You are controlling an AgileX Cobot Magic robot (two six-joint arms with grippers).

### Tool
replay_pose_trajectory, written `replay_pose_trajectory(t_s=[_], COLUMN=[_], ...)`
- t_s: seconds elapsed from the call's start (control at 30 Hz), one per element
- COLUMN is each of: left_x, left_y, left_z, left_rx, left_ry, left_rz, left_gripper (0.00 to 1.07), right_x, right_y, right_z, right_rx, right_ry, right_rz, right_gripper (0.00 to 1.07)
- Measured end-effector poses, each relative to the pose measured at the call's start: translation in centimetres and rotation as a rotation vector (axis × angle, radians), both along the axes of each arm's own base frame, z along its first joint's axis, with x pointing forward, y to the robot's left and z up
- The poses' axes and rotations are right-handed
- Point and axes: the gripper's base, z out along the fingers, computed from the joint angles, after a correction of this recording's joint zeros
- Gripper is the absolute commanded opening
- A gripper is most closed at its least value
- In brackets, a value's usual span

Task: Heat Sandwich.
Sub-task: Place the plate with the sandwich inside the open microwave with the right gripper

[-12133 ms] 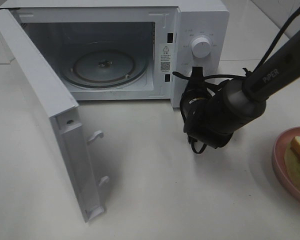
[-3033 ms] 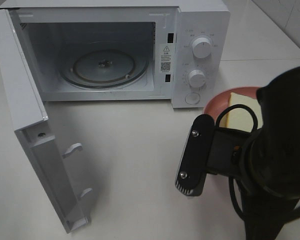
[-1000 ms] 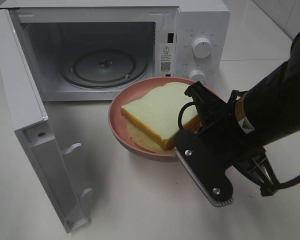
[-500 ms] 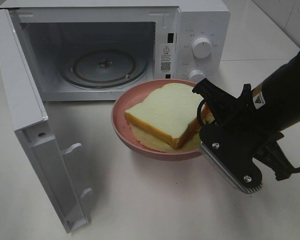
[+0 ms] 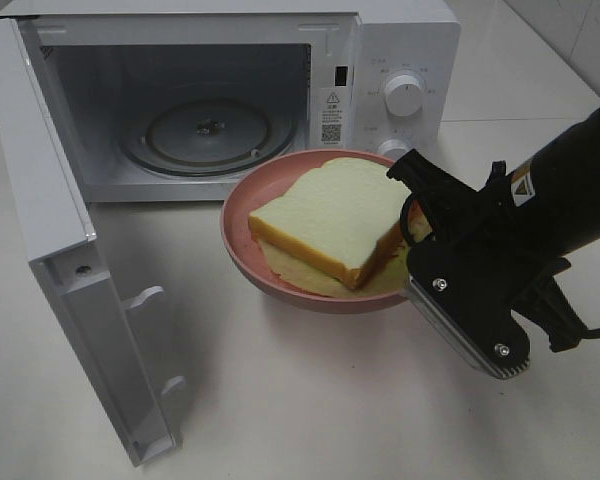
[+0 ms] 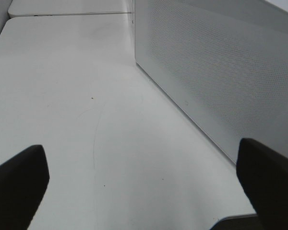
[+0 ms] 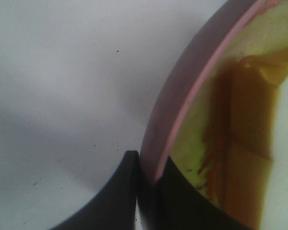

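From above, the sandwich rides on the plate before the open microwave; carry it level onto the turntable. Left wrist: the left gripper gapes, empty. Right wrist: the right gripper pinches the plate's rim, so grip firm, no tilt

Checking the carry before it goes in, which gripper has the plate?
The right gripper, shut on the pink plate's rim; the left gripper is open, holding nothing, beside the microwave door.
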Motion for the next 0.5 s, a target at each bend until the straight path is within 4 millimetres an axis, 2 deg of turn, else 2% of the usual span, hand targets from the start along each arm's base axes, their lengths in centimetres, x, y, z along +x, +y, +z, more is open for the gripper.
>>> replay_pose_trajectory(t_s=[0.27,0.5], left_x=[0.0,0.0], left_y=[0.0,0.0], left_z=[0.0,0.0], left_rx=[0.000,0.000], left_ry=[0.000,0.000], left_rz=[0.000,0.000], left_gripper=[1.00,1.00], right_x=[0.2,1.5], right_y=[0.2,2.3], right_z=[-0.1,-0.2], right_rx=[-0.009,-0.006], right_ry=[-0.009,-0.018], right_rz=[0.007,0.024], right_gripper=[0.00,0.00])
